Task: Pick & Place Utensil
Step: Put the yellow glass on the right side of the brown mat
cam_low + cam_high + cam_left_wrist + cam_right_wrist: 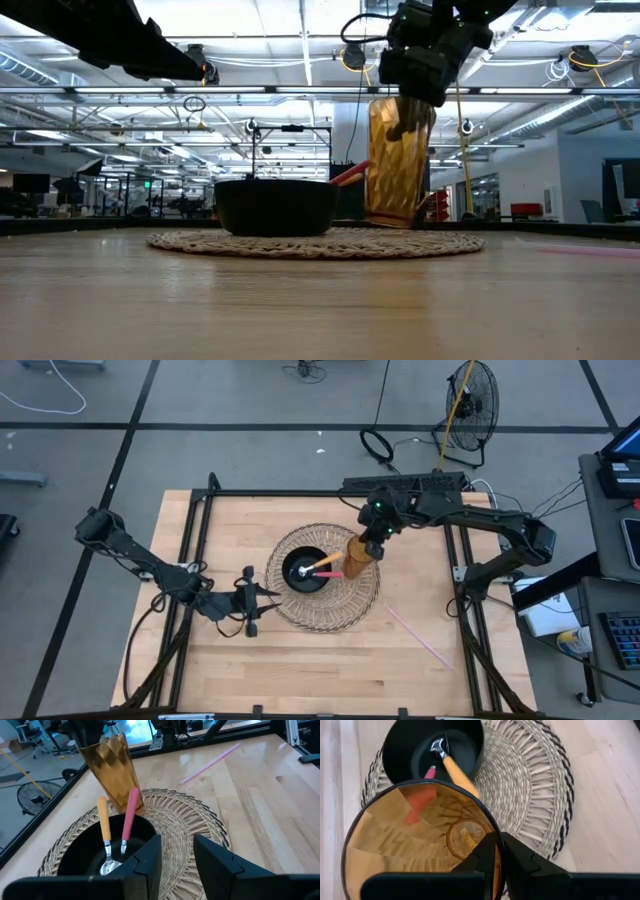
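Note:
A black bowl [300, 572] stands on a round woven mat [330, 610]. In it lie an orange-handled utensil [103, 825] and a pink-handled utensil [129, 815], heads down on the bowl's floor and handles leaning on its rim. My right gripper [368, 550] is shut on an amber faceted cup [358, 563] just right of the bowl, over the mat's far right part. My left gripper [250, 600] is partly open and raised at the mat's left edge, pointing at the bowl and touching nothing. My right gripper holds the amber cup by its rim [492, 837], coming from above and pointing down. One finger [482, 857] is inside the cup and the other [522, 862] outside, with the wall pinched between them. The cup [398, 160] leans slightly; whether its base touches the mat, I cannot tell.
A pink straw [420, 635] lies on bare wood toward the table's right near corner. Black frame rails [200, 540] run along the table's left, far and right sides. Open wood lies near of the mat.

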Available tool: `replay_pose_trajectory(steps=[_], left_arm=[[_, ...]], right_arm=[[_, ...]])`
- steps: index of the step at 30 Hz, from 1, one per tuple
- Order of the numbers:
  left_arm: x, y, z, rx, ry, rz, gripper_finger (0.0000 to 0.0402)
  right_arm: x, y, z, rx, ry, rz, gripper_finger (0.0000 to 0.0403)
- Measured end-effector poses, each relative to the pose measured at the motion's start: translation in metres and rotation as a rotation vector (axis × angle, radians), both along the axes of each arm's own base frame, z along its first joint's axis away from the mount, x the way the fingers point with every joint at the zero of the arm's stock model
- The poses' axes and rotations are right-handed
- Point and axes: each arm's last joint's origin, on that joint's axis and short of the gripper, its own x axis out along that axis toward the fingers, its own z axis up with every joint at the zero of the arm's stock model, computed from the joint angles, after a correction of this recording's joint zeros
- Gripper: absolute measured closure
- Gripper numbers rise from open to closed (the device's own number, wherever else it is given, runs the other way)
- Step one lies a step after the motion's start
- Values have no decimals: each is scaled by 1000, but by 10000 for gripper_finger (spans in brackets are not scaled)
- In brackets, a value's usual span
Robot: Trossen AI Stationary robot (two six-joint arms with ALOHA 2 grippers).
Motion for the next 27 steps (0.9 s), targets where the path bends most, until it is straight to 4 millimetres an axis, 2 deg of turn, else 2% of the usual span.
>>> replay_pose_trajectory(steps=[10, 17, 27], left_arm=[[0, 0, 0, -5, -1, 2, 282], [0, 0, 0, -14, -3, 5, 282], [-1, -2, 0, -18, -2, -4, 282]], right_arm=[[4, 7, 7, -8, 1, 29, 389], [7, 11, -4, 2, 81, 24, 389], [13, 8, -10, 12, 78, 21, 384]])
